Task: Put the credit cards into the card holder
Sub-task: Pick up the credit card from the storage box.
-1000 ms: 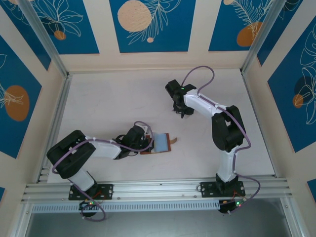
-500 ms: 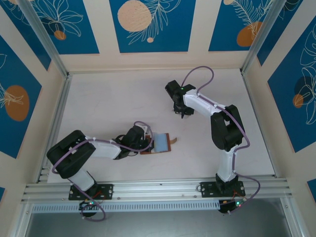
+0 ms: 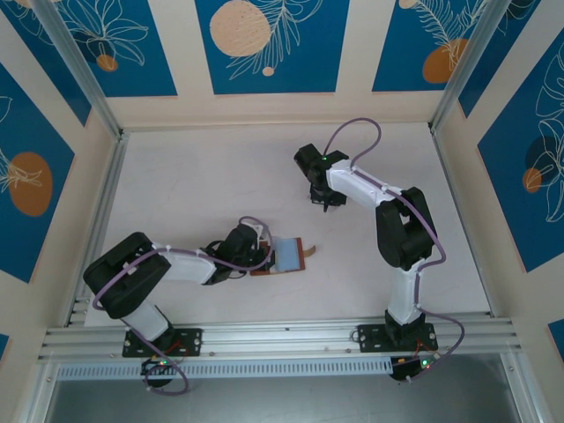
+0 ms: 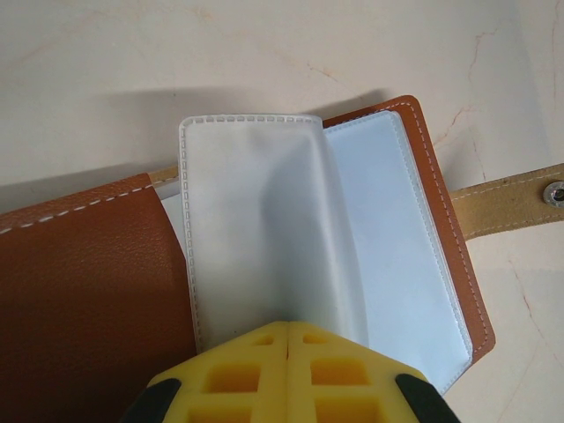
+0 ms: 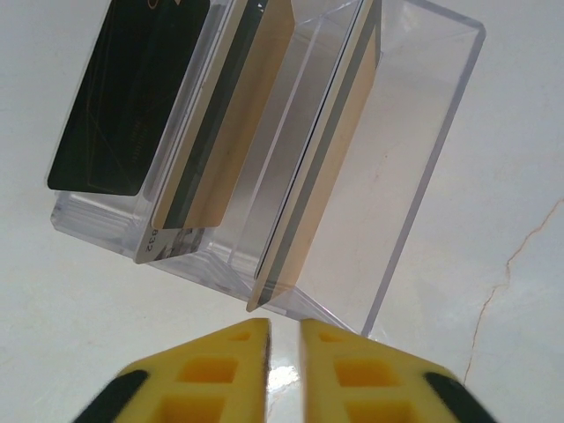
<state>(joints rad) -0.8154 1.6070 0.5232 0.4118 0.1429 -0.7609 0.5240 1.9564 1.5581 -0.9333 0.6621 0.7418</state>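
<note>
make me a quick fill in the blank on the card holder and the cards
1. The card holder lies ___, its clear sleeves showing.
2. The credit cards stand in the clear tray; the leftmost one in the right wrist view is ___.
3. In the left wrist view, the snap tab sticks out from the holder's ___ side.
Missing words: open, black, right.

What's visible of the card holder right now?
The card holder is a brown leather-look wallet with pale stitching, lying open on the pale table. Inside are clear plastic card sleeves; one sleeve is raised and curled over, the rest lie flat, all apparently empty. A tan strap with a metal snap sticks out to one side. The left end effector, fingers closed, meets the raised sleeve's near edge, apparently pinching it.
</note>
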